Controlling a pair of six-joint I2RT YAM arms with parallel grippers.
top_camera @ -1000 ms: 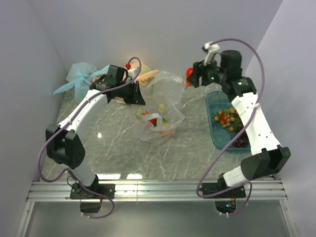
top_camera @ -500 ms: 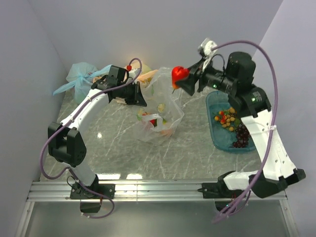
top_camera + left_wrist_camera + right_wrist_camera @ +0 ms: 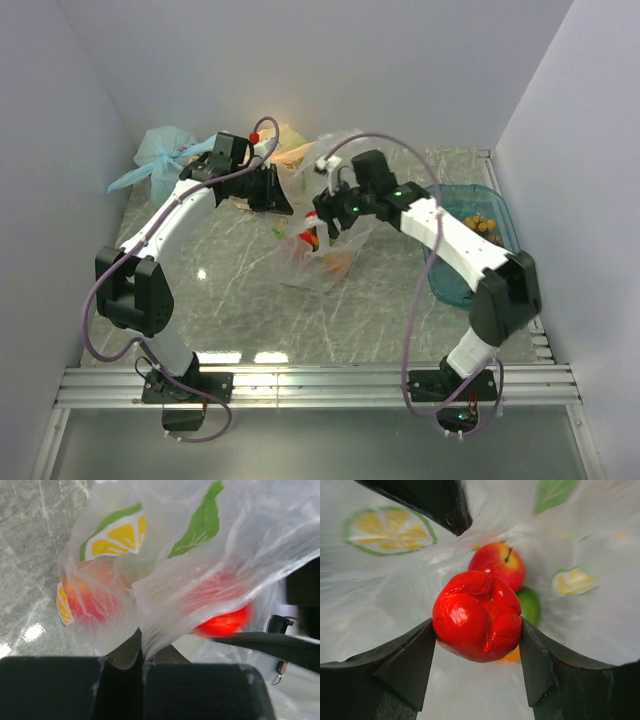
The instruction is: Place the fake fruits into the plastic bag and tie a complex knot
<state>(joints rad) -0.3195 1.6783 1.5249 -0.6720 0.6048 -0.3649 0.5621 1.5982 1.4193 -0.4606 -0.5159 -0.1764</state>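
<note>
The clear plastic bag with lemon and leaf prints lies at mid table, mouth up. My left gripper is shut on the bag's rim and holds it up; in the left wrist view the jaws pinch a fold of the plastic bag. My right gripper is inside the bag's mouth, shut on a glossy red lobed fruit between both fingers. Below it in the bag lie a red apple, a green fruit and an orange one. No knot shows.
A blue tray at the right holds several small fruits. A light blue tied bag and an orange-yellow bag sit at the back left. Walls close in on the left, back and right.
My right arm swung left from near the tray and down into the bag's mouth, carrying the red fruit. My left gripper kept its hold on the bag's rim and barely moved.
</note>
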